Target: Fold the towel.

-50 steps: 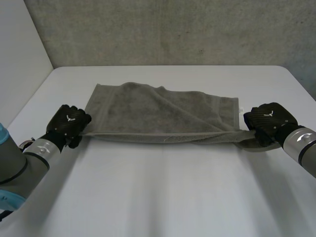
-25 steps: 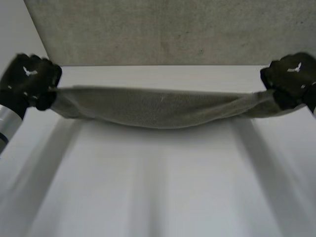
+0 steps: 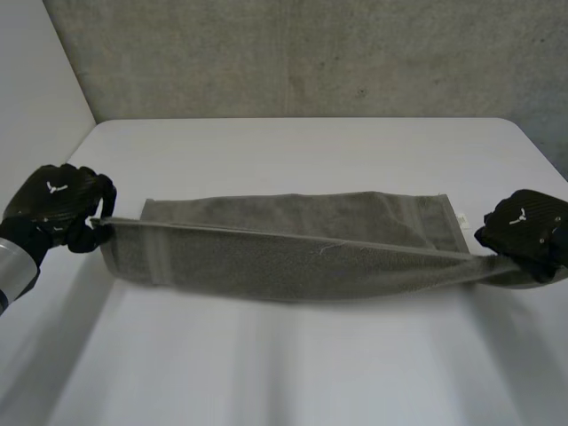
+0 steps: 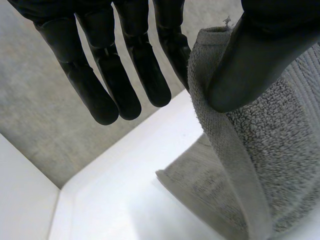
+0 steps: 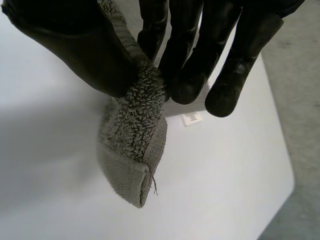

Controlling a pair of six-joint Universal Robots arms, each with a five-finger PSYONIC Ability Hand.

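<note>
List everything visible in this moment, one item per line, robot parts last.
towel: one, grey-brown, across the middle of the table, its near edge stretched between the two hands, its far part lying on the table
label: one, white, at the towel's end by the right hand
table: one, white, under the towel
wall: one, grey concrete, behind the table
left hand: one, black, pinching the towel's left end between thumb and fingers
right hand: one, black, pinching the towel's right end between thumb and fingers
left arm: one, grey, at the table's near left
</note>
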